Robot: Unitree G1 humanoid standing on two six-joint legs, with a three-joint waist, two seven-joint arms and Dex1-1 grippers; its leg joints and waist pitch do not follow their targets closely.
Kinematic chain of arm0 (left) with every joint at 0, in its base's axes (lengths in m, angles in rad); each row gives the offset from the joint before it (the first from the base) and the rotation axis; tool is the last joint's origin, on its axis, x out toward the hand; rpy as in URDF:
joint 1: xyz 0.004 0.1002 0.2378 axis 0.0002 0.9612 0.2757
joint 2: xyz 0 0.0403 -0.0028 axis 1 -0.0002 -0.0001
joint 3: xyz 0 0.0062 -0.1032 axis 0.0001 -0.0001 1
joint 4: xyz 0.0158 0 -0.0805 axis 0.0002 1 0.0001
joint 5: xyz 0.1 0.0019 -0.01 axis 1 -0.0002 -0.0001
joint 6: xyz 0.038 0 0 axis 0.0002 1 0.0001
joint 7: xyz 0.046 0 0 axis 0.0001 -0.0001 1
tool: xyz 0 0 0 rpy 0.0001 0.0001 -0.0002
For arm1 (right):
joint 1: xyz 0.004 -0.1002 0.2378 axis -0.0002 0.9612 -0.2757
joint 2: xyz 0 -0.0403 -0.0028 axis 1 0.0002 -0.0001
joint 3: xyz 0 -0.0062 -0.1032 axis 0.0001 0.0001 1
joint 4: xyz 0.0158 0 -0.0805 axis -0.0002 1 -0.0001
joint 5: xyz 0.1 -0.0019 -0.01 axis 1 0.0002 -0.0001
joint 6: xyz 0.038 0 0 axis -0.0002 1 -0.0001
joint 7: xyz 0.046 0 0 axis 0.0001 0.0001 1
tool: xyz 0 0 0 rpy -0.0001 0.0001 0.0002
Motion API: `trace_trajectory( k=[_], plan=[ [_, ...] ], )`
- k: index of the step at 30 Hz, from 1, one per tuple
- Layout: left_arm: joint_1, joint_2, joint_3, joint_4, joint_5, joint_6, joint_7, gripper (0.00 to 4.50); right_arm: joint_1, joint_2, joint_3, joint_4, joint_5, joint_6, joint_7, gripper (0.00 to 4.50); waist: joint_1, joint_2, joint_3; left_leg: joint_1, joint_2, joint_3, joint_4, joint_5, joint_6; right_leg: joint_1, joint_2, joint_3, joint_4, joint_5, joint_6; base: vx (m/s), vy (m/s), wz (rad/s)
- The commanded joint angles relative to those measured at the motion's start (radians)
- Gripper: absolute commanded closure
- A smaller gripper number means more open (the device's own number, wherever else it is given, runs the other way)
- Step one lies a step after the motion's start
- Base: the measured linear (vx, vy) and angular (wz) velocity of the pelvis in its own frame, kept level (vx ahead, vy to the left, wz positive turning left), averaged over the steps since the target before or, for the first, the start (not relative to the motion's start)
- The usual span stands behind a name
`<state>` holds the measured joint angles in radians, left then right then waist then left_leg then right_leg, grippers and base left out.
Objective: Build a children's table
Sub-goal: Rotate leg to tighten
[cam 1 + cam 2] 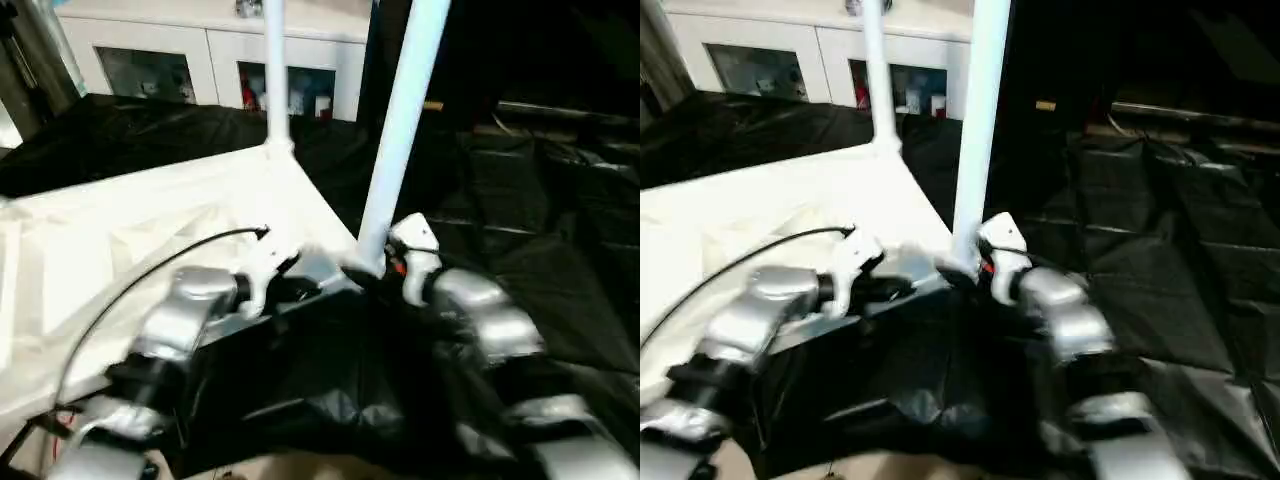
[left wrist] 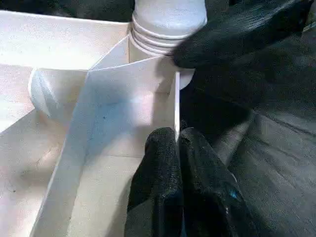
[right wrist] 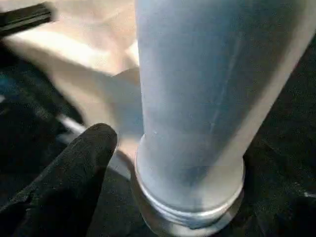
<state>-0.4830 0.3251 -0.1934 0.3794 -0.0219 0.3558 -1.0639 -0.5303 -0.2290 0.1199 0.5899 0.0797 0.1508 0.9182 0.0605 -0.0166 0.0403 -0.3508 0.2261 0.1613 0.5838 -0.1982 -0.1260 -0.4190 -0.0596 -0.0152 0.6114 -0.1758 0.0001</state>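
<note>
The white tabletop (image 1: 130,230) lies underside up on a black sheet. One white leg (image 1: 273,70) stands upright in its far corner. A second leg (image 1: 400,130) stands in the near right corner, its threaded base (image 3: 187,207) sitting at the socket. My left gripper (image 2: 177,136) is shut on the thin white rim of the tabletop, just short of that corner. My right gripper (image 1: 372,272) is at the foot of the near leg. It stands open, with one black finger (image 3: 84,163) a little way off the tube; the other finger is hidden.
A white cabinet (image 1: 200,50) with glass doors stands behind the tabletop. Crumpled black sheet (image 1: 540,200) covers the floor to the right and in front. A black cable (image 1: 150,265) arcs over my left forearm.
</note>
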Motion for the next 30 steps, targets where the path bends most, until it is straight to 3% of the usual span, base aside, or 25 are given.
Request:
trace_trajectory(
  k=[1,9,11,18,23,24,26,28,30],
  plan=[
    [-0.010,-0.011,-0.037,-0.040,-0.041,-0.023,-0.058,4.50,0.012,0.013,0.088,-0.047,0.030,0.012,0.141,0.45,0.000,-0.002,-0.056,-0.005,-0.010,0.019,-0.064,-0.155,0.063,0.061,-0.044,0.019,-0.063,-0.122,-0.230,0.000,0.000,0.00],
    [-0.005,0.075,-0.059,-0.056,-0.057,-0.029,-0.194,4.50,0.017,-0.070,0.108,-0.082,0.049,0.047,0.289,0.45,0.000,-0.005,-0.053,-0.002,-0.007,0.019,-0.066,-0.172,0.056,0.059,-0.045,0.019,-0.064,-0.153,-0.238,0.000,0.000,0.00],
    [-0.007,0.096,-0.063,-0.051,-0.056,-0.033,-0.219,4.50,0.017,-0.088,0.120,-0.092,0.046,0.060,0.326,0.78,0.002,-0.005,-0.053,-0.002,-0.007,0.019,-0.066,-0.166,0.057,0.058,-0.044,0.019,-0.063,-0.152,-0.235,0.000,0.000,0.00],
    [-0.014,0.115,-0.069,-0.043,-0.063,-0.031,-0.256,4.50,0.018,-0.092,0.128,-0.104,0.055,0.074,0.356,1.28,0.003,-0.006,-0.054,-0.001,-0.007,0.020,-0.065,-0.156,0.051,0.058,-0.044,0.019,-0.060,-0.133,-0.245,0.000,0.000,0.00],
    [-0.018,0.104,-0.066,-0.034,-0.067,-0.029,-0.235,4.50,0.028,-0.085,0.127,-0.117,0.067,0.090,0.355,1.67,0.005,-0.006,-0.054,-0.002,-0.007,0.020,-0.065,-0.146,0.052,0.060,-0.044,0.019,-0.059,-0.120,-0.246,0.000,0.000,0.00],
    [-0.020,0.099,-0.063,-0.031,-0.067,-0.028,-0.224,4.50,0.031,-0.081,0.123,-0.118,0.071,0.093,0.351,1.75,0.007,0.002,-0.055,0.000,-0.007,0.020,-0.064,-0.145,0.051,0.058,-0.044,0.019,-0.058,-0.115,-0.247,0.000,0.000,0.00],
    [-0.036,0.068,-0.043,-0.005,-0.059,-0.029,-0.160,4.50,0.039,-0.051,0.102,-0.108,0.072,0.081,0.296,1.80,0.007,-0.004,-0.055,0.000,-0.007,0.021,-0.064,-0.147,0.050,0.059,-0.043,0.019,-0.059,-0.110,-0.248,0.000,0.000,0.00],
    [-0.044,0.055,-0.036,0.007,-0.055,-0.032,-0.134,4.50,0.042,-0.037,0.094,-0.100,0.068,0.075,0.267,1.83,0.008,-0.005,-0.053,0.001,-0.009,0.021,-0.066,-0.164,0.039,0.058,-0.044,0.020,-0.064,-0.150,-0.240,0.000,0.000,0.00],
    [-0.070,0.015,-0.015,0.042,-0.038,-0.032,-0.047,4.50,0.024,0.028,0.064,-0.025,0.022,0.039,0.082,1.86,0.006,-0.004,-0.051,0.000,-0.011,0.019,-0.068,-0.185,0.019,0.055,-0.047,0.020,-0.070,-0.212,-0.223,0.000,0.000,0.00]
  ],
)
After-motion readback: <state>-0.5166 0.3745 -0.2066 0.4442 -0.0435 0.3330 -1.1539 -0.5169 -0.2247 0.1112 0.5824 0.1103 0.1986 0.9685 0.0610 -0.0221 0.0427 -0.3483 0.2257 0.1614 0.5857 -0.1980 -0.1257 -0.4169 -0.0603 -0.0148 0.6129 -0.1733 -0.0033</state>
